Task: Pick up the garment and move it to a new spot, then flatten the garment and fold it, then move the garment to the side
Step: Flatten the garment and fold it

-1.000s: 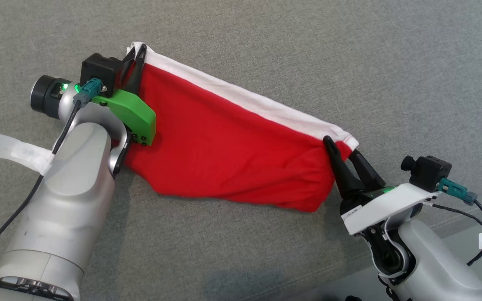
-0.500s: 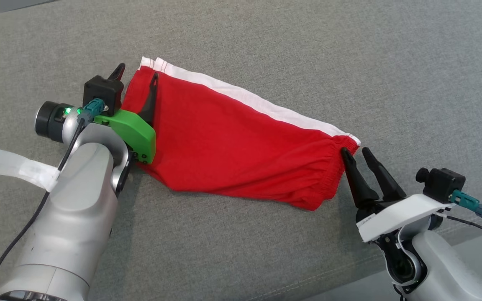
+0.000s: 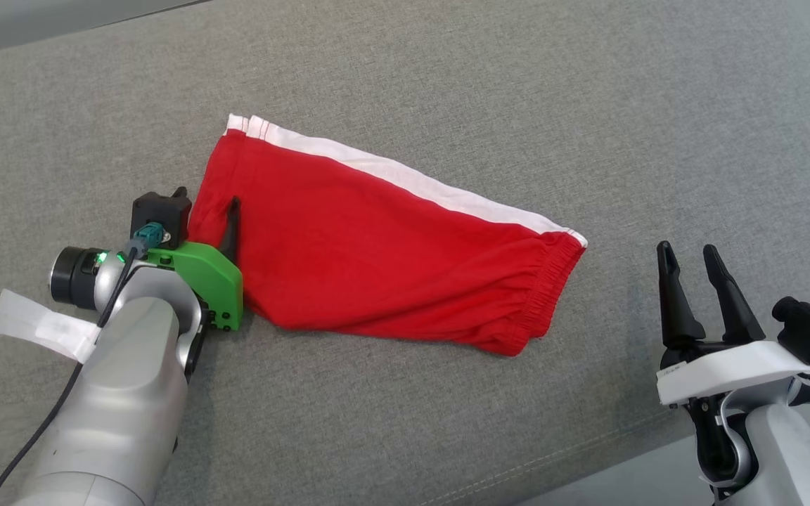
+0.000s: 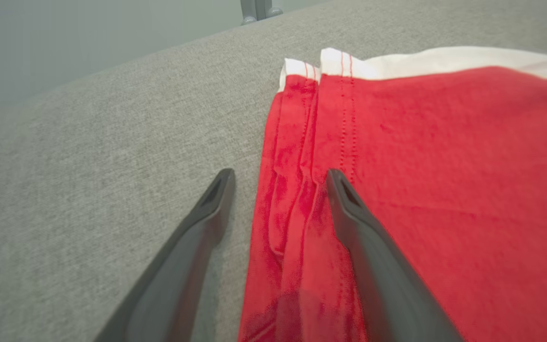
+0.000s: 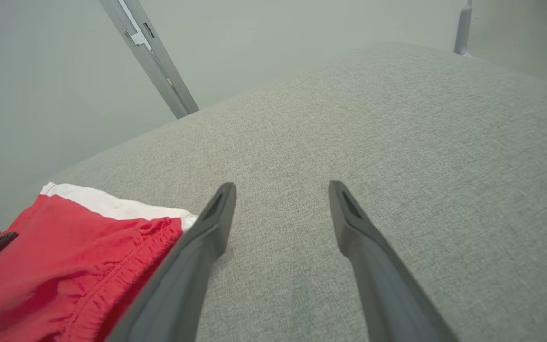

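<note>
Though flat, garment [image 3: 391, 253] at left gripper [image 3: 207, 198]

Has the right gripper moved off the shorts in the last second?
Yes. The right gripper has let go of the waistband end of the shorts and pulled back rightward, open, with bare cushion between them.

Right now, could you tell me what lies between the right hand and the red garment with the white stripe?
Only bare grey woven upholstery; the head view shows the open right hand apart from the red white-striped shorts.
</note>
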{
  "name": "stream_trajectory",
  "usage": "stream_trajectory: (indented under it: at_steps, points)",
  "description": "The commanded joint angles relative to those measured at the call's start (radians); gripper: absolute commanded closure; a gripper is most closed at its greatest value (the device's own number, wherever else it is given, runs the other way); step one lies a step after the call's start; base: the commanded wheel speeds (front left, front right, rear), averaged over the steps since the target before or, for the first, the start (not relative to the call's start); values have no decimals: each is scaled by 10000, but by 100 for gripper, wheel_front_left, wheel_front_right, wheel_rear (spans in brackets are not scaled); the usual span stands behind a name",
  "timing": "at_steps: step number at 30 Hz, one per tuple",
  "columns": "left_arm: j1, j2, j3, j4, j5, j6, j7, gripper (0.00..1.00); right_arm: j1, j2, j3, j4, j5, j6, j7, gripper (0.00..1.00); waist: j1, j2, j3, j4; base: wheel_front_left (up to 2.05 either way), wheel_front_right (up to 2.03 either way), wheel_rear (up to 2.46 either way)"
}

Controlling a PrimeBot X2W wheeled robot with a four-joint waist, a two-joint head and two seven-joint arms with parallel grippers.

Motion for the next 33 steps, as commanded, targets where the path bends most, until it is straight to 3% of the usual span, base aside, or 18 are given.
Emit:
stream_trajectory:
  at_steps: [1, 2, 3, 4, 5, 6, 15, 33]
  points:
    - [89, -15, 17, 267, -108, 64, 14, 0, 163, 60, -79, -68, -128, 0, -28, 0, 0, 0, -33, -14, 0, 0, 0]
    - [104, -64, 27, 465, -153, 21, 21, 0, 177, 95, -117, -88, -163, 0, -28, 0, 0, 0, -61, -9, 0, 0, 0]
    - [110, -118, 9, 595, -164, -66, 26, 16, 177, 126, -160, -120, -202, 0, -28, 0, 0, 0, -95, 5, 0, 0, 0]
    - [117, -158, -31, 677, -173, -106, 25, 44, 188, 153, -197, -160, -225, 0, -28, 0, 0, 0, -128, 29, 0, 0, 0]
    - [151, -199, -55, 773, -206, -160, 25, 89, 229, 171, -226, -177, -262, 0, -28, 0, 0, 0, -173, 66, 0, 0, 0]
    - [207, -253, -68, 855, -259, -217, 25, 100, 265, 180, -249, -185, -283, 0, -28, 0, 0, 0, -223, 107, 0, 0, 0]
    - [759, -559, 145, 814, -779, -414, 22, 100, 367, 160, -367, -303, -702, 0, -28, 0, 0, 0, -915, 632, 0, 0, 0]
    - [3422, -855, 1357, -645, -1580, 145, 6, 100, 702, 123, 64, 199, -1334, 0, -28, 0, 0, 0, -2487, 1829, 0, 0, 0]
